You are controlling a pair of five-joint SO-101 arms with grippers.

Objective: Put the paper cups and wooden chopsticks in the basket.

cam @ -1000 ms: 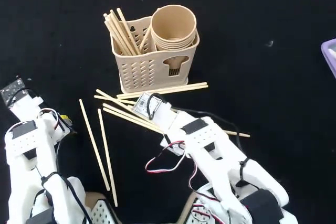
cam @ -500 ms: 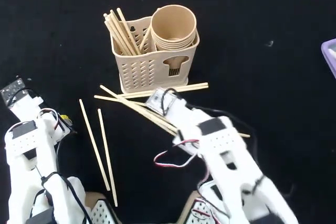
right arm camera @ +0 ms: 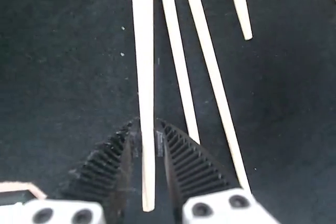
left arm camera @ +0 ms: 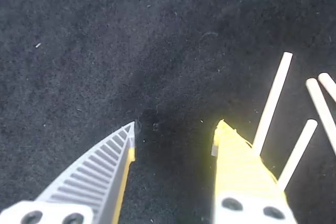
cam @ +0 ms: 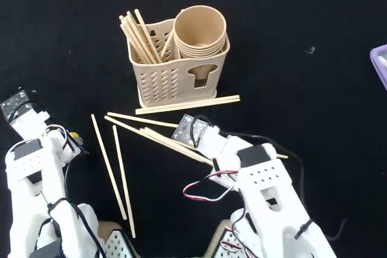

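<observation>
The beige slotted basket (cam: 175, 75) stands at the back of the black table, with stacked paper cups (cam: 199, 28) and several wooden chopsticks (cam: 138, 35) inside it. More chopsticks lie loose in front of it: a pair (cam: 187, 104) by its base, several (cam: 151, 132) fanned out at the centre, and two (cam: 115, 167) to the left. My right gripper (right arm camera: 147, 127) is shut on one chopstick (right arm camera: 143, 66) of the centre group, beside two others (right arm camera: 178, 66). The right arm (cam: 260, 179) covers it from above. Above bare cloth, my left gripper (left arm camera: 176, 127) is open, with chopstick ends (left arm camera: 273, 98) beside its yellow finger.
A purple object (cam: 380, 64) pokes in at the table's right edge. The left arm (cam: 30, 161) stands at the near left corner. Red and black cables (cam: 202, 188) hang from the right arm. Bare black cloth lies to the right of the basket.
The right arm has shifted right and toward the near edge. The centre chopsticks swung with it and lie more spread out. The left arm has not moved.
</observation>
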